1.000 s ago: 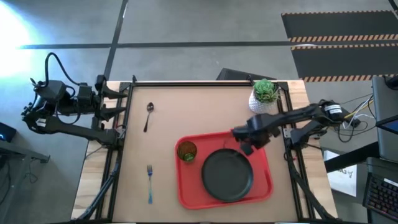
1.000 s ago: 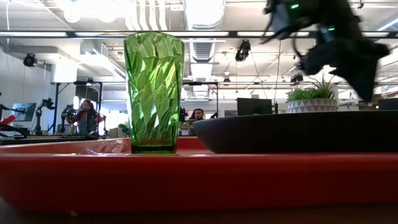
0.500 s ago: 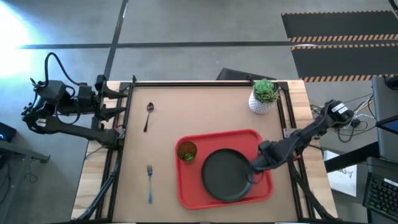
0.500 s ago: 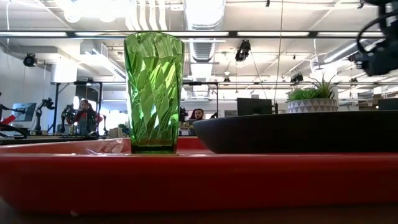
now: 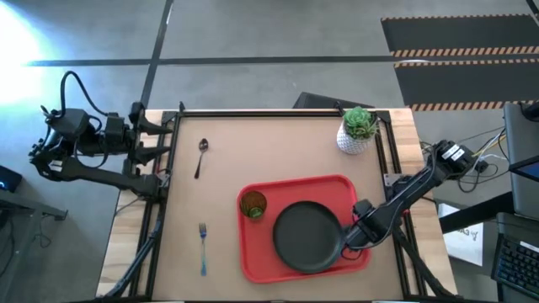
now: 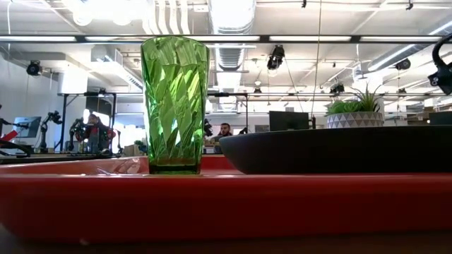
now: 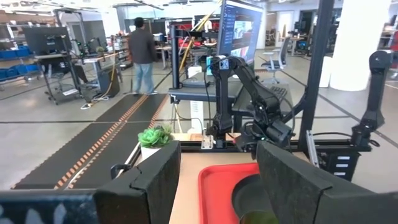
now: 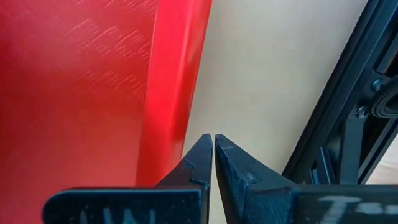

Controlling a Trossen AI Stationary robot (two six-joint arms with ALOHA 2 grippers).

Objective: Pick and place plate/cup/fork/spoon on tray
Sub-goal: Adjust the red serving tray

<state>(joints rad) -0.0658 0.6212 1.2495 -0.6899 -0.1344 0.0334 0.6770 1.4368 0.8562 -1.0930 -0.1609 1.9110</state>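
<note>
- on the red tray [image 5: 253,263], right of the table [image 5: 253,160] centre, the black plate [image 5: 307,237] lies flat with the green cup [image 5: 253,204] upright just beside it, toward the tray's far-left corner.
- the right tool [image 5: 352,247] sits clenched and empty at the tray's right rim, just beside the plate's edge.
- the left tool [image 7: 214,180] waits released, holding nothing, off the table's left edge.
- the spoon [image 5: 200,156] lies on bare table at far left, long axis near-to-far, bowl at the far end, handle angled slightly left.
- the fork [image 5: 203,247] lies nearer, left of the tray, also near-to-far, tines far, blue handle near.
- judged next: keep the right tool low and push the tray left, leaving the cutlery where it lies. for the cutlery later, approach from above, span the thin handle crosswise, and set each piece in the tray's open red area.
</note>
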